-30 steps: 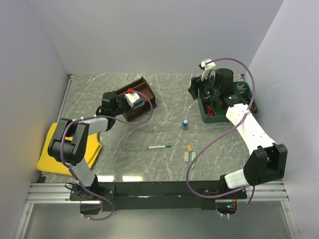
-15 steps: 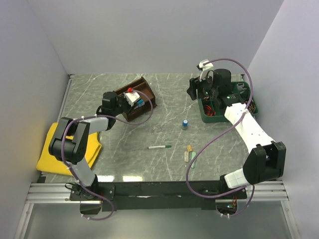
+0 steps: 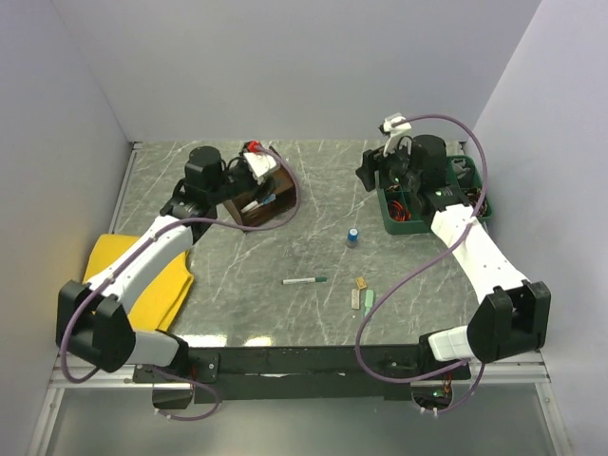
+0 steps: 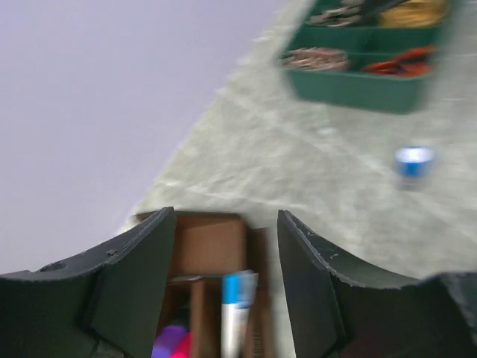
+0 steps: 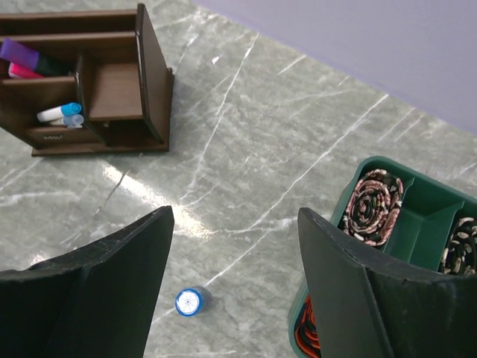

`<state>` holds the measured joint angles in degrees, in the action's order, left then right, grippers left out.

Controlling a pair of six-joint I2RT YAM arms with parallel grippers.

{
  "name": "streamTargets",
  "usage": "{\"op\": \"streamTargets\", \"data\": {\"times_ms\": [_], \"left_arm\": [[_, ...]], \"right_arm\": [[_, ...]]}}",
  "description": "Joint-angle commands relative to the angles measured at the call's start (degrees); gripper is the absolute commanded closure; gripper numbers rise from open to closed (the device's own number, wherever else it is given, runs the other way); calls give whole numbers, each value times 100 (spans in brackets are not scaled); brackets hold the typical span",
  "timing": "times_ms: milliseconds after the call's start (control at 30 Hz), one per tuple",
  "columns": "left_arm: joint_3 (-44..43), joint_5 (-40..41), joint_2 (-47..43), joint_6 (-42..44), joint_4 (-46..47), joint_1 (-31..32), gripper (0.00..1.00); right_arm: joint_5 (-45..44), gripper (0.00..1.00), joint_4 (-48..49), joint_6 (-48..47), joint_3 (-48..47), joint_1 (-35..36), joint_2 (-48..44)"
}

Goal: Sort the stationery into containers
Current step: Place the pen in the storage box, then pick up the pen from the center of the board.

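- Your left gripper (image 4: 226, 218): jaws wide apart, nothing held, hovering over the organiser (image 3: 264, 201) at far left.
- The organiser holds a blue-capped white marker (image 5: 59, 112), a purple marker (image 5: 19, 51) and a pink marker (image 5: 22, 71).
- Your right gripper (image 5: 232, 224): also wide open, empty, above the table (image 3: 313, 190) beside the green tray (image 5: 425, 216) at far right.
- Loose on the table: blue-capped cylinder (image 3: 352, 236) right of centre, green-capped pen (image 3: 304, 281) near centre.
- Just right of the pen: tan piece (image 3: 361, 282), white piece (image 3: 356, 298), pale-green piece (image 3: 369, 302).
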<state>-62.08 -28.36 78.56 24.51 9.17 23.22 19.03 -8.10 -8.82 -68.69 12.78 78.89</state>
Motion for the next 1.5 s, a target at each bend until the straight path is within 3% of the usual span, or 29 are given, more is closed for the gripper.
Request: {"op": "streamTargets", "data": {"times_ms": [0,100,167,267,600,767,1167,1467], "left_arm": [[-392,-513,158,-102,-2585,445,40],[-672,-452,753,78,-3717,560,51],[-874,-145,1037,203,-4334,683,50],[-937,23,1337,370,-4512,947,48],[-683,858,1679,-87,-4047,2299,47],[-542,1078,1978,-420,-3853,2608,49],[-656,1869,2830,-816,-2869,2810,50],[-296,1861,2954,-1098,-2534,2995,66]], "right_arm": [[-83,24,520,178,206,-82,-339],[13,23,476,766,49,-379,-270],[127,23,397,1363,-83,-547,-129],[347,23,388,1892,-346,-855,20],[611,25,563,1779,-225,-1031,65],[558,25,660,1656,-5,-1049,-14],[664,25,608,1594,22,-1110,-49],[646,25,546,1506,171,-1172,-76]]}}
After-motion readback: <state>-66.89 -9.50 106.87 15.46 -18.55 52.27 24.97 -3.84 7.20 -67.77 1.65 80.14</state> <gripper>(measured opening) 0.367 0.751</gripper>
